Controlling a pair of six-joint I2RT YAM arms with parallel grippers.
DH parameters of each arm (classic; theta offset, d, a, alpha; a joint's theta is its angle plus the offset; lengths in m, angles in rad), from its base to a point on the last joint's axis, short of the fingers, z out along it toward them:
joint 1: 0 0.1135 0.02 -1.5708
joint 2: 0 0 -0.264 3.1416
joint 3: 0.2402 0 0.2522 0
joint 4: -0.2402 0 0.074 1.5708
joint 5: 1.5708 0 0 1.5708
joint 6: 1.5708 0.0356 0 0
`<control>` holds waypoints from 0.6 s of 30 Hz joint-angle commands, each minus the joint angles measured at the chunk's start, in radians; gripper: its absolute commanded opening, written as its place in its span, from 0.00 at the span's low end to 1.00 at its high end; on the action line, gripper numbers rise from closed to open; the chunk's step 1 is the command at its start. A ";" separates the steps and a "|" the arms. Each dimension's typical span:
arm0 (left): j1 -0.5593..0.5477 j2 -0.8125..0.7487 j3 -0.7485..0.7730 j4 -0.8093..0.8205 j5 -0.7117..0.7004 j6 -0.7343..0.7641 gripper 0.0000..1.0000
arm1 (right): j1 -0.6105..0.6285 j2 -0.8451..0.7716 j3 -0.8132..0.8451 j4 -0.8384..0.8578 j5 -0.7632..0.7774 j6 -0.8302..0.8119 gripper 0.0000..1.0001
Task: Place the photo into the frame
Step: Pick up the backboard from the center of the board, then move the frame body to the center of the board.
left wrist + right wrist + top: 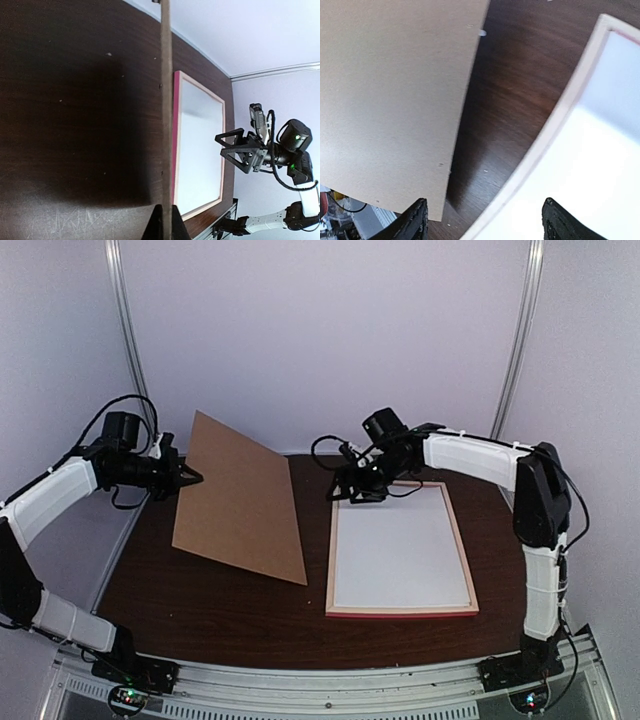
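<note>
The left fingers are clamped together; the right fingers stand wide apart.

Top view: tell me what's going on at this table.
The left gripper, jaws shut, pinches the brown backing board by an edge and holds it tilted above the table. The right gripper, jaws open, hovers over the far left corner of the frame, which lies flat. No photo shows.

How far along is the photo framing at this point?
Done: thin pink-railed rectangular frame lies flat, a white sheet inside. In hand: left gripper shut on the plain brown backing board, holding it tilted up; right gripper open over the frame's far-left corner. Left: no printed face shows; board not yet on.
</note>
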 commanded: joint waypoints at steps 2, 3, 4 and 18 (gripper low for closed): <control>-0.005 -0.043 0.058 0.252 0.140 -0.097 0.00 | -0.144 -0.157 -0.166 -0.071 0.172 -0.070 0.78; -0.007 -0.043 0.062 0.271 0.143 -0.107 0.00 | -0.170 -0.184 -0.196 -0.082 0.203 -0.080 0.77; -0.010 -0.043 0.068 0.280 0.142 -0.109 0.00 | -0.200 -0.208 -0.228 -0.094 0.247 -0.090 0.77; -0.093 0.041 0.122 0.369 0.147 -0.123 0.00 | -0.481 -0.296 -0.495 -0.142 0.346 -0.191 0.71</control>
